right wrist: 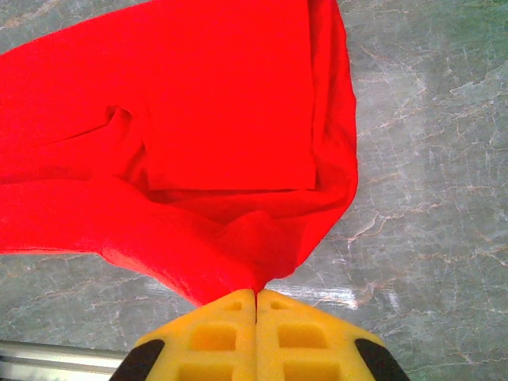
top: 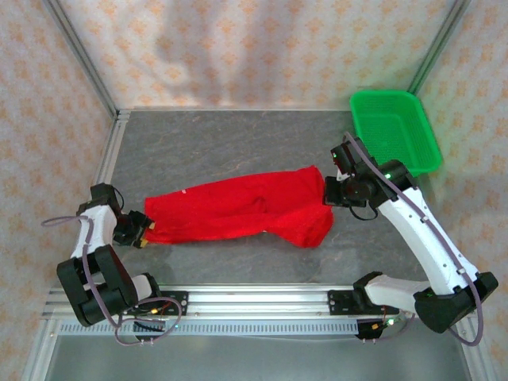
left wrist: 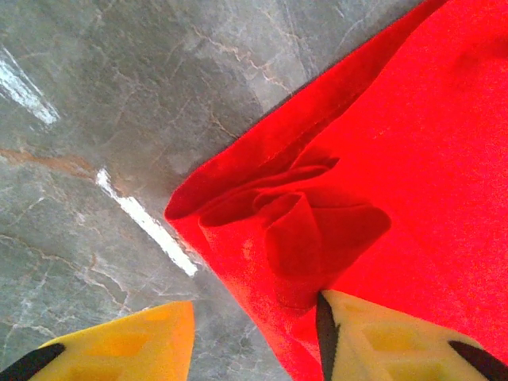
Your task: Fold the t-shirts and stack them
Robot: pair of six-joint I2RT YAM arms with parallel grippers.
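At the left of the counter (top: 238,143), the left hand (top: 143,230) sits at the left tip of the t-shirt (top: 238,208). Its yellow fingers (left wrist: 119,349) are spread. In the left wrist view one finger is over bare stone and the other is against the cloth, with the garment's edge lying in the gap between them. Nothing there looks pinched.

The t-shirt is the only one to be seen. It lies across the middle of the counter as a long, narrow red band running from one hand to the other, slightly higher at its right end. The face that shows is plain red, with no print or lettering visible. Its left end is gathered into a few soft pleats and a rolled lip. Toward the right it widens, and a rounded lobe sags toward the near edge.

The right wrist view shows a flat layer with straight edges lying over looser cloth. This suggests the shirt has been doubled lengthwise, though the fold is rough and uneven.

The right hand (right wrist: 255,298) has its pads pressed together, empty, high above the shirt's right end.

Further right, at the far corner, a green basket (top: 394,127) stands apart from the shirt.

By this reading the task is at an early stage. The shirt is drawn out and perhaps half-folded, but it is not yet squared into a compact packet, and there is no stack.
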